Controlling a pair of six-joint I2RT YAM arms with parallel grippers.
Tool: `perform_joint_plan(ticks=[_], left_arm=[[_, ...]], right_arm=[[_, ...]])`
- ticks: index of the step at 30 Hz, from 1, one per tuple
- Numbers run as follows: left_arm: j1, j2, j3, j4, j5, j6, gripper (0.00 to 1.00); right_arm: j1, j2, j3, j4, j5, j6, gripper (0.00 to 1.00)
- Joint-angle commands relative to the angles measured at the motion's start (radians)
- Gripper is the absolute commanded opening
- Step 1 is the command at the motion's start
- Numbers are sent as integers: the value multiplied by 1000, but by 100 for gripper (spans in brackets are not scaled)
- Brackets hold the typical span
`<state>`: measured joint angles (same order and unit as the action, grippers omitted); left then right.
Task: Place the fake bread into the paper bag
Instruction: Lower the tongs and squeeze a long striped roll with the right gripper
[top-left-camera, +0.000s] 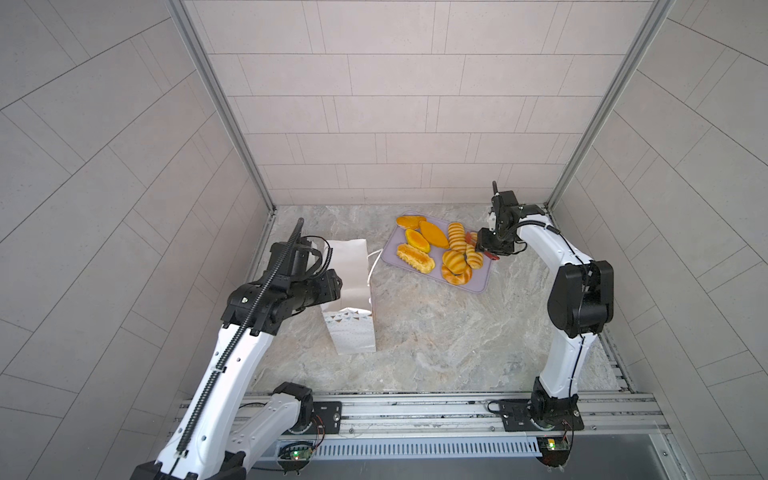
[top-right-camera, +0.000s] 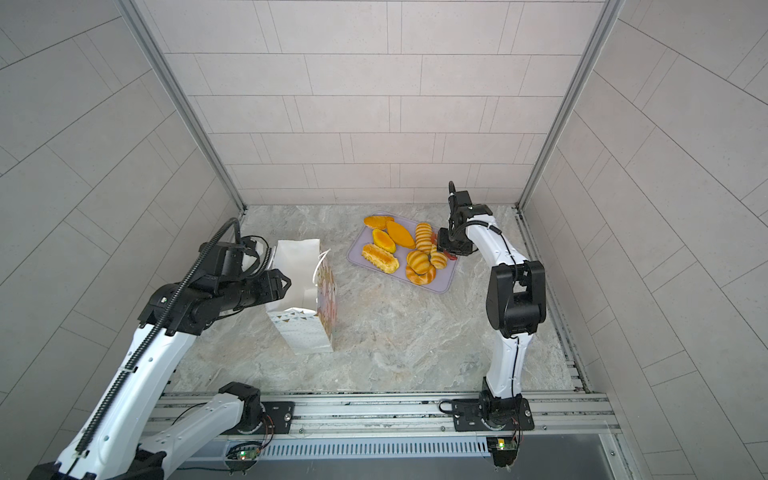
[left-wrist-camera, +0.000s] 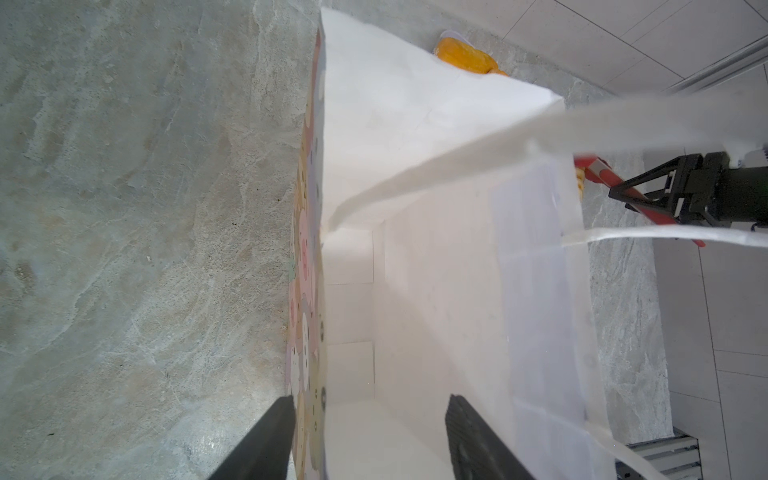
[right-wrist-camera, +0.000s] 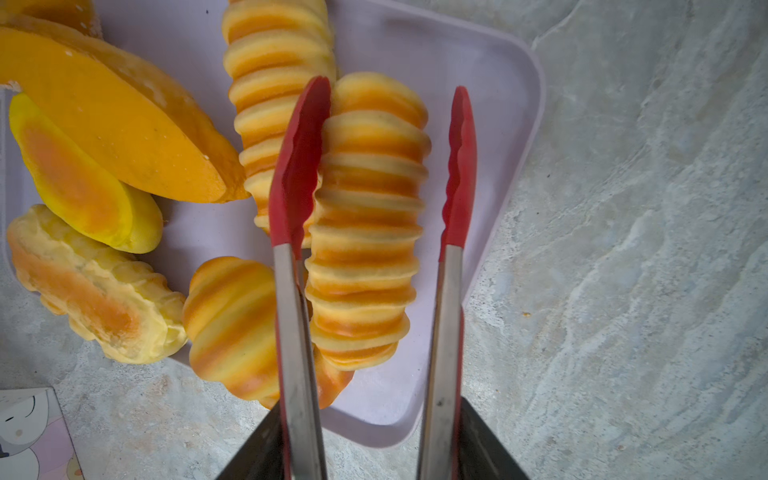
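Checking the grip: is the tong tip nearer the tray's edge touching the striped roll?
Apart. The right wrist view shows lilac tray between that red tip and the striped roll.

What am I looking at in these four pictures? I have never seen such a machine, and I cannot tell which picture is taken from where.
These are two robot arms at a stone-patterned table. Two pictures look down from above, nearly the same view; the other two come from a camera on each arm's wrist. On the table stand a white paper bag and a lilac tray carrying the fake bread. The right gripper holds red-tipped tongs, whose tips sit either side of a striped roll, not yet squeezing it. The left gripper is open, one finger inside the bag, one outside its wall. No bread shows inside the bag.
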<state>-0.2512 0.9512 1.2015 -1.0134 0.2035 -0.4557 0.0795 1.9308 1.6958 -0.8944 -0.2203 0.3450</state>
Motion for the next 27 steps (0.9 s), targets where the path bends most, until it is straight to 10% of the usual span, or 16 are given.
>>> perform_joint_plan(ticks=[1,27], left_arm=[[-3,-17,-10,16,-8,-5,66],[-3,-42,32,-13,-50,2,53]], right_arm=[[-4,-5,21,-11,-5,9,55],[12,-297,-65,8,8,25,37]])
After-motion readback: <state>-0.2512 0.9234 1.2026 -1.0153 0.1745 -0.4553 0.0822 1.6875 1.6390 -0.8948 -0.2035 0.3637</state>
